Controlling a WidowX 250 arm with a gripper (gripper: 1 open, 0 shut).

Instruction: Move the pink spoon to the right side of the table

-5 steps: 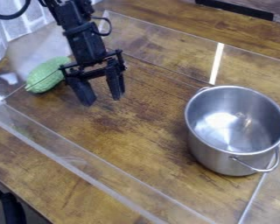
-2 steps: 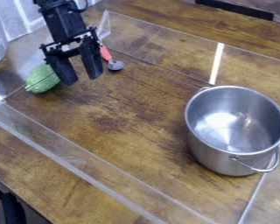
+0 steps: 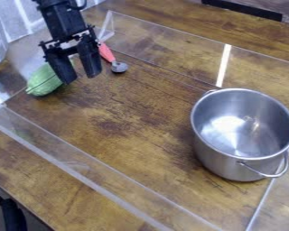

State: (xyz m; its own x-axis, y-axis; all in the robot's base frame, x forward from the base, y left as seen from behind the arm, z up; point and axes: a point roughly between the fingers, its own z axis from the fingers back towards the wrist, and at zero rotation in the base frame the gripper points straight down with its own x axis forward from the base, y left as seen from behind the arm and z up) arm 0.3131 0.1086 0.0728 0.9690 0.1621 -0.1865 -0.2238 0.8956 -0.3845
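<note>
The pink spoon (image 3: 109, 58) lies on the table (image 3: 135, 117) at the back left, its greyish rounded end toward the right. My gripper (image 3: 72, 69) hangs just left of the spoon, fingers pointing down, open and empty. Its right finger (image 3: 91, 65) stands close beside the spoon's handle and hides part of it. I cannot tell whether the finger touches the spoon.
A green ridged oval object (image 3: 42, 81) lies just left of the gripper. A steel pot (image 3: 242, 133) stands at the right. Low clear plastic strips (image 3: 62, 158) edge the tabletop. A pale cloth-like thing (image 3: 26, 50) sits at the back left.
The gripper has moved left and toward the back, from the table's middle-left to beside the spoon. It stays open. The spoon, earlier hidden behind the arm, now shows.
</note>
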